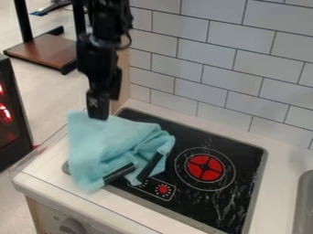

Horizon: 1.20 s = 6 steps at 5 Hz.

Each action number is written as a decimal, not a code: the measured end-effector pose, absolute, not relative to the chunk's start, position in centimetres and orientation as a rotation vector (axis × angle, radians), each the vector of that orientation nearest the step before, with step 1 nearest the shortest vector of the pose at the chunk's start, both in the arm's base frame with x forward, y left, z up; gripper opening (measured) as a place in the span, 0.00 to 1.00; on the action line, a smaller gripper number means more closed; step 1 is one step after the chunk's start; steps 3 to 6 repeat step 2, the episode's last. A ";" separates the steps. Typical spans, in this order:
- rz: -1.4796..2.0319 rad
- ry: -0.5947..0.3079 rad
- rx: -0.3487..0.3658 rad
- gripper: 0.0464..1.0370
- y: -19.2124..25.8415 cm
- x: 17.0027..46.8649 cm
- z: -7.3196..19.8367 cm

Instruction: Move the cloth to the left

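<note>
Pincer point(99, 113) at rumpled cloth point(113, 144); cooktop point(241, 157) partly beneath

A toy kitchen, with printed stovetop point(241, 157), pale counter point(277, 160), tiled backsplash point(207, 55) and knob point(72, 226).

The one camera sits above the front of the tabletop point(280, 183) and looks down at a slant, across the stove top point(192, 136) towards the tiled wall point(220, 50); it is near enough that the sink point(304, 205) is cut by the right edge, while floor point(43, 91) shows beyond at upper left
</note>
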<state>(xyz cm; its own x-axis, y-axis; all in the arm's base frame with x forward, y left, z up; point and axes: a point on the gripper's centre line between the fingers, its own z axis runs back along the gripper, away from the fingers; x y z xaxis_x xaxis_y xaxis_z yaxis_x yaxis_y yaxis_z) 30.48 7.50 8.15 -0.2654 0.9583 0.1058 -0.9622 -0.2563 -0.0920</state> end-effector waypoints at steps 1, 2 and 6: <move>1.801 -0.210 -0.025 0.96 7.3 30.5 10.3; 1.764 -0.230 -0.038 0.96 6.9 30.2 10.5; 1.764 -0.230 -0.038 0.96 6.9 30.2 10.5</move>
